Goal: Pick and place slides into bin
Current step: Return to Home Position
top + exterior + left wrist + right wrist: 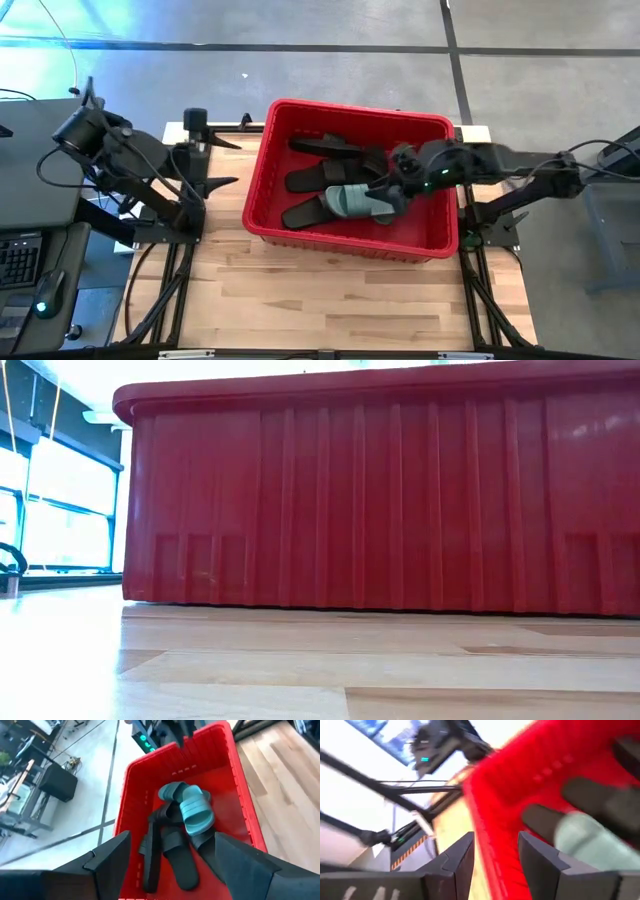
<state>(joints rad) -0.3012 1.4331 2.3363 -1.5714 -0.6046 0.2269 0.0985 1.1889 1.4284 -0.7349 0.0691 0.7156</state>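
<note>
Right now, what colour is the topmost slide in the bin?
Dull green slide, best seen in the left wrist view.

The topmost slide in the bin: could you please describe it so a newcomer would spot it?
Start at the red bin on the wooden table. On the heap inside, by the right gripper, lies a sage-green slide. It overlaps a second green one; the rest are black.

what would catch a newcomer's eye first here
The bright red bin fills the middle of the table, with black slides and green slides heaped inside. The right gripper hangs open over its right side above the green ones, while the left gripper waits open at the table's left edge.
</note>
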